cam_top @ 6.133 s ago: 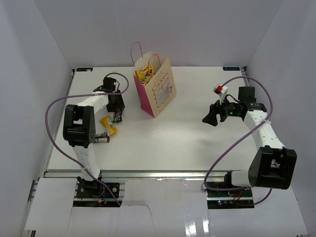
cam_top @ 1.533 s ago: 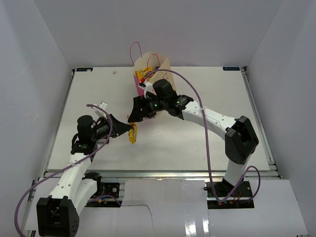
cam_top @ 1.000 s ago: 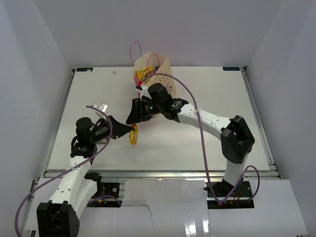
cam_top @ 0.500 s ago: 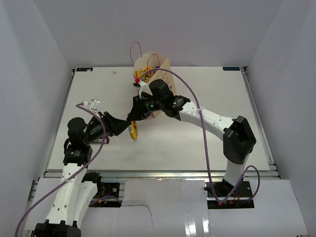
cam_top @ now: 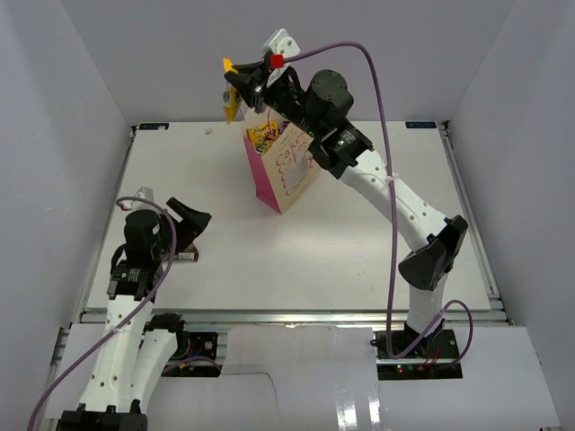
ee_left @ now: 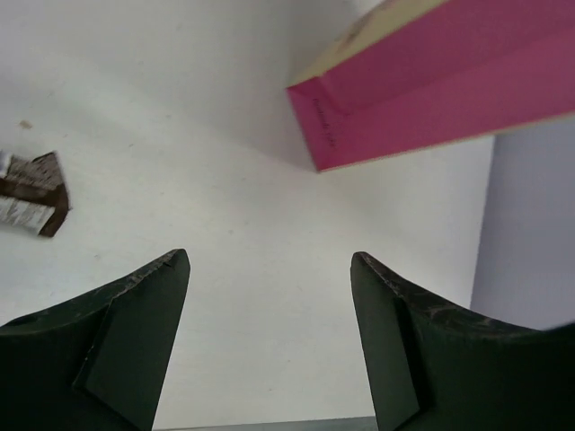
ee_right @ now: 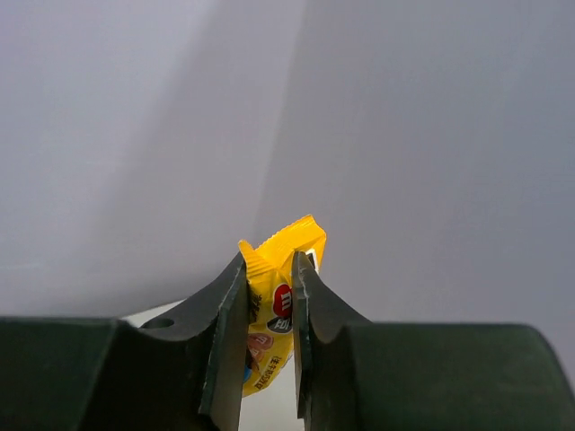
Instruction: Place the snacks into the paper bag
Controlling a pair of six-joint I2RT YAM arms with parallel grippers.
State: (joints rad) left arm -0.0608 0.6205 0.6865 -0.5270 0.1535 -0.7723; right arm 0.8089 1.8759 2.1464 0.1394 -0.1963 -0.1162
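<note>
Right gripper (ee_right: pixel 269 278) pinches the yellow packet (ee_right: pixel 275 314) high near the paper bag (cam_top: pixel 289 171), so I'd centre it over the mouth before releasing (left gripper (ee_left: pixel 269 260) spread, empty).

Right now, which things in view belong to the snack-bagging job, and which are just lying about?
Job: paper bag, yellow packet in right tool, snacks already inside, brown bar on table.
Not job: purple cables, small speck near far edge.
</note>
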